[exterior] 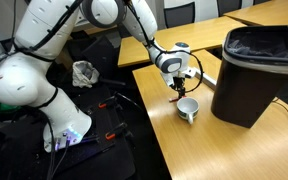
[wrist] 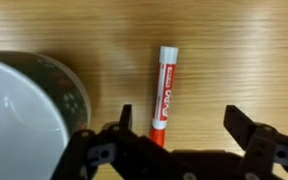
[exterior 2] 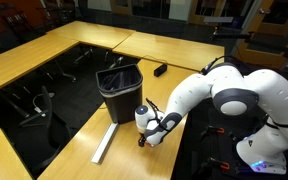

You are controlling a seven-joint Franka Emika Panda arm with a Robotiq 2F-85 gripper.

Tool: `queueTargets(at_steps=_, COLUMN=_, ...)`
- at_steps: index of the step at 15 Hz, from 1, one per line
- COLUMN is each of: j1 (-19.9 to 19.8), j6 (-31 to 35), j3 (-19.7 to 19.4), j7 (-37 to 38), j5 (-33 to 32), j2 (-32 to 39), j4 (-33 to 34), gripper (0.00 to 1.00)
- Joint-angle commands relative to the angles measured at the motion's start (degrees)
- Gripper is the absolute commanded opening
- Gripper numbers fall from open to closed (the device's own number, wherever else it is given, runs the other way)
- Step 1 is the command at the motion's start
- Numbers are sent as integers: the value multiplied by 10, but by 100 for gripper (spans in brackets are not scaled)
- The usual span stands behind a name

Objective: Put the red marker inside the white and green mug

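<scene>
Light wooden tables stand around a dark floor with black chairs

Shot in an exterior view from mid distance, slightly above the table, facing across the wood top, arm at left, black bin at right. Shot in an exterior view from farther off and higher, looking down from the opposite side, arm at right, black bin mid-frame, long run of table far left. Shared by both: arm, black bin, same table corner. In the wrist view, very close, aimed straight down at the wood, gripper fingers spread along the bottom edge, white and green mug rim left, red marker centre; white and green mug shared with an exterior view.
</scene>
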Motion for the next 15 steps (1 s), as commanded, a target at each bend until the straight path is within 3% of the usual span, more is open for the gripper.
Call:
queueTargets(at_steps=1, j1=-5, j6=-35, j3=4, j7=-21, j5=2, j2=40, j4=58, gripper=92)
queueTargets(at_steps=4, j1=0, j6=-47, j3=-2, j7=-22, j5=-2, j2=67, j4=90, gripper=87)
queueTargets(at_steps=8, j1=-3, j6=-59, j3=-2, j7=-27, j5=-4, j2=90, j4=122, gripper=60)
queueTargets(at_steps=9, j1=-7, j6=-61, j3=2, j7=-34, j5=-3, j2=93, j4=127, gripper=46)
queueTargets(at_steps=11, j1=-9, j6=-59, j3=4, j7=-43, j5=-3, j2=92, j4=129, gripper=30)
queueTargets(at_steps=15, j1=22, j6=-84, j3=-29, j7=-10, j5=-17, j2=81, j4=124, gripper=1)
